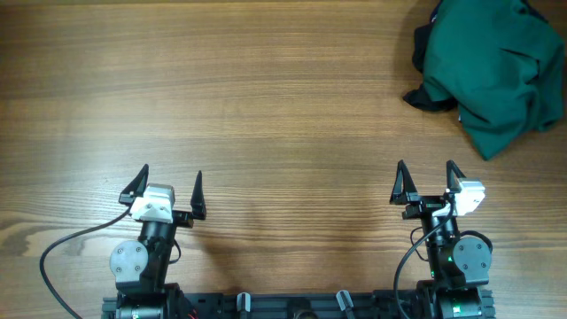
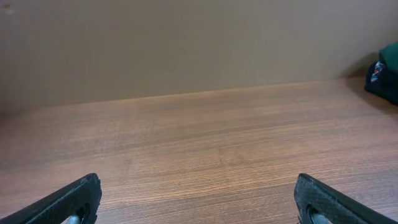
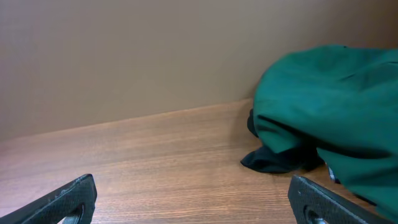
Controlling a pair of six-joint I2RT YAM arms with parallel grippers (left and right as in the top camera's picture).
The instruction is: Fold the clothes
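Seen from overhead, a bare wooden table (image 1: 266, 89) fills the picture. Two robot arms sit side by side at its near edge. The left gripper (image 1: 170, 182) and the right gripper (image 1: 425, 177) both point toward the far side with their jaws spread wide and nothing between them. This looks like a ready pose with the folding not yet begun. The dark green garment (image 1: 498, 66) lies crumpled in a heap at the far right corner, well apart from both grippers. Some black fabric (image 1: 429, 99) pokes out from under its left edge. The heap would probably need to be pulled to the open middle of the table before it can be spread flat. The left wrist camera shows that arm's two dark fingers (image 2: 73, 199) parted at the bottom corners, with only wood grain between them. A sliver of dark cloth shows at the far right edge. The right wrist camera shows that arm's fingers (image 3: 69, 196) parted in the same way. The green mound rises ahead and to the right, black cloth tucked beneath it. The right arm is the nearer one, so it seems best placed to reach first.
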